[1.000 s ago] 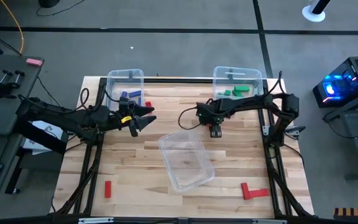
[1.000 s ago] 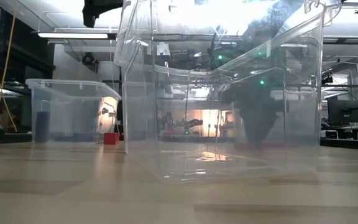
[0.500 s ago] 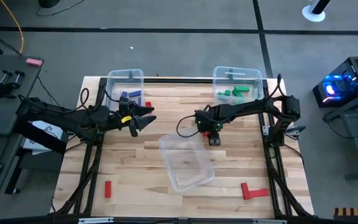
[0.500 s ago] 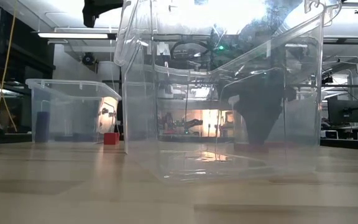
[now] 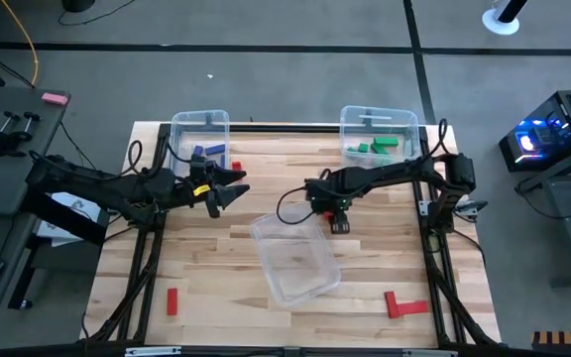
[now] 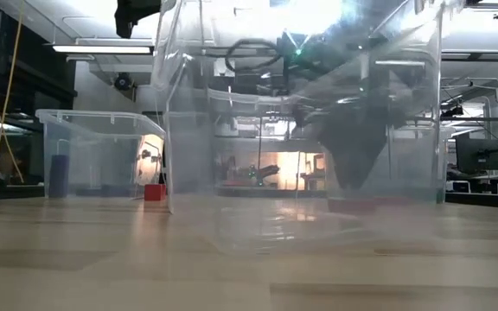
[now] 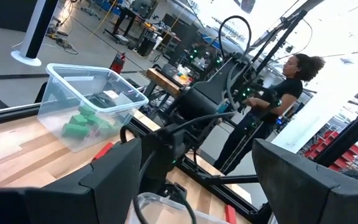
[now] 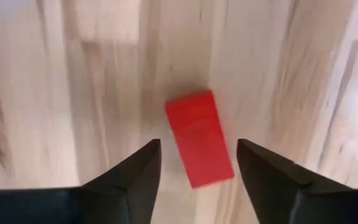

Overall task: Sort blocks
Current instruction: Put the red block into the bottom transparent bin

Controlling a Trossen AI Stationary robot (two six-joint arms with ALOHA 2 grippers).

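Two dark arms are reaching in over the wooden desk (image 5: 216,288), which is carrying three clear bins. One large clear bin (image 5: 295,258) is sitting empty near the middle, probably waiting for the reds. Of the far pair, the left bin (image 5: 199,139) is holding blue blocks (image 5: 206,156) and the right bin (image 5: 377,132) is holding green blocks (image 5: 375,146), so colours are being kept apart, one bin each.

Red pieces are lying loose: an L-shaped pair of red blocks (image 5: 400,303) near the front right, a red bar (image 5: 172,301) at the front left, and a small red cube (image 5: 236,166) just beside the blue bin.

Left end effector (image 5: 234,188) is hanging with its fingers wide apart and nothing between them, waiting near the blue bin.

Right end effector (image 8: 194,165) is hovering low over a red block (image 8: 199,137) lying flat on the desk just beyond the middle bin's far corner. Its fingers are standing apart on either side of the block and not yet touching it. In the right wrist view the block's long axis is running roughly between the fingers, slightly skewed, so they seem placed to close across its narrow width.
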